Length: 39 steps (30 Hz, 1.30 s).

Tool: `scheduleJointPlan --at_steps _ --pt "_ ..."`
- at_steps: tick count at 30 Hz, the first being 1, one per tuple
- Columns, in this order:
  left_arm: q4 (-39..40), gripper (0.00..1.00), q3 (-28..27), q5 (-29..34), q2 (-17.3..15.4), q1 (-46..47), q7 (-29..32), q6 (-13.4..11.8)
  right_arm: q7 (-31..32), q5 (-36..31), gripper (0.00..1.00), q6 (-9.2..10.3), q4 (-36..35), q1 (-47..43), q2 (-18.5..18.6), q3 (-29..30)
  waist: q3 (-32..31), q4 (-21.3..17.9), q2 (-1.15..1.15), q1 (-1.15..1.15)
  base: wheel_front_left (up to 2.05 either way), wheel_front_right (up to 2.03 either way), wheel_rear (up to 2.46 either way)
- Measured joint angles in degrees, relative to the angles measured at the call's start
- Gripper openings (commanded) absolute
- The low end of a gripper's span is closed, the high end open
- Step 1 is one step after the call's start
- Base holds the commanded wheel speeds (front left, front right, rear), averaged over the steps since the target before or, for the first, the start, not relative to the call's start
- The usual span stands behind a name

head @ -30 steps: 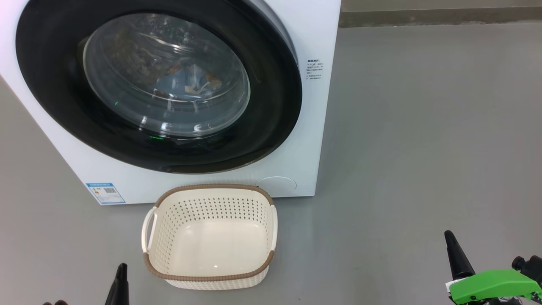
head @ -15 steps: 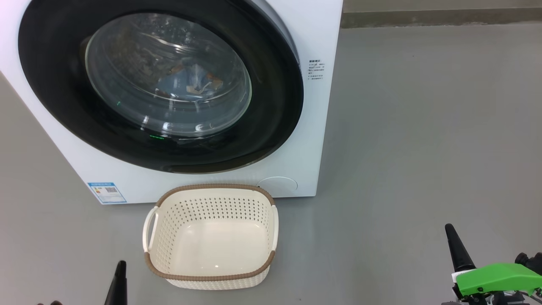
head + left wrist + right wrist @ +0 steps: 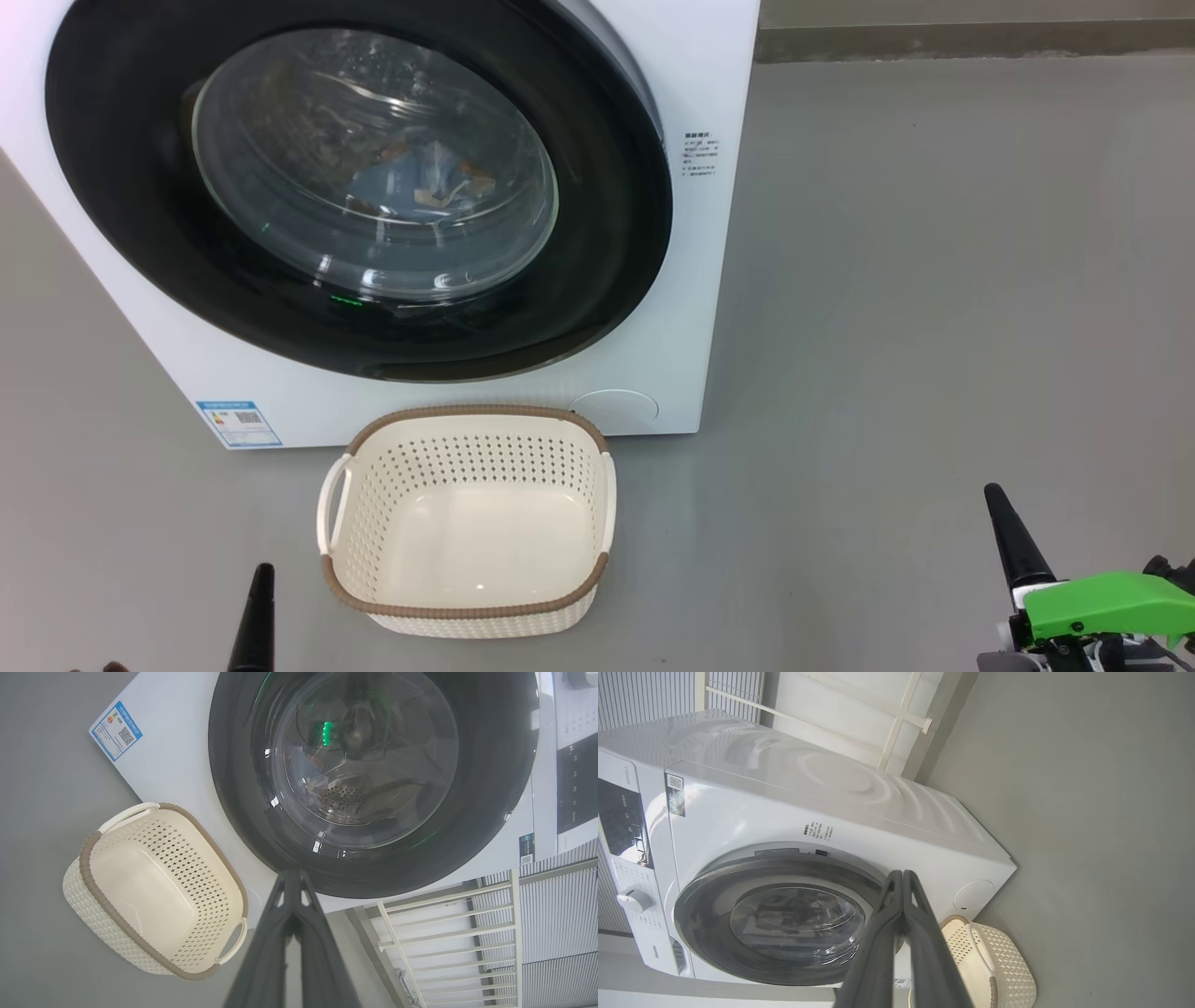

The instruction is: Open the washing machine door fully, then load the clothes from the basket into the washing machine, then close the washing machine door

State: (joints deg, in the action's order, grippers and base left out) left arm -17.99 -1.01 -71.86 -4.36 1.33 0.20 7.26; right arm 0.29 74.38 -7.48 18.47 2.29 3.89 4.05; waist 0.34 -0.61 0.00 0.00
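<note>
Head view: closed washer, empty basket on the floor.
The washer (image 3: 719, 93) stands on the grey floor (image 3: 934, 327) with its door (image 3: 607, 233) closed against the front. The basket (image 3: 476, 411) sits empty just before the washer's bottom edge, below the door. The clothes (image 3: 420, 182) lie inside (seen through the glass (image 3: 308, 121)). The left gripper (image 3: 254, 616) and right gripper (image 3: 1013, 541) hang low, well apart, fingers (image 3: 268, 942) pressed together, holding nothing.
</note>
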Motion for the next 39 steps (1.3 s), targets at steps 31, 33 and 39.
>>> scheduleJointPlan --at_steps 31,33,39 --pt "1.79 0.0 -2.98 -16.11 1.69 2.04 5.03 0.0 4.92 14.21 0.0 0.01 -2.15 0.91 -1.2 2.88 -0.14 0.51 0.0 0.0 0.0 0.0 0.0" --pt "1.83 0.0 -3.11 -17.2 1.8 2.2 5.42 0.0 5.27 14.99 0.0 0.01 -2.26 0.92 -1.33 3.13 -0.15 0.55 0.0 0.0 0.0 0.0 0.0" --pt "2.15 0.0 -3.63 -19.79 1.9 2.42 5.93 0.0 5.97 17.49 0.0 0.1 -2.74 1.22 -1.46 3.53 -0.17 0.61 0.0 0.0 0.0 0.0 0.0"
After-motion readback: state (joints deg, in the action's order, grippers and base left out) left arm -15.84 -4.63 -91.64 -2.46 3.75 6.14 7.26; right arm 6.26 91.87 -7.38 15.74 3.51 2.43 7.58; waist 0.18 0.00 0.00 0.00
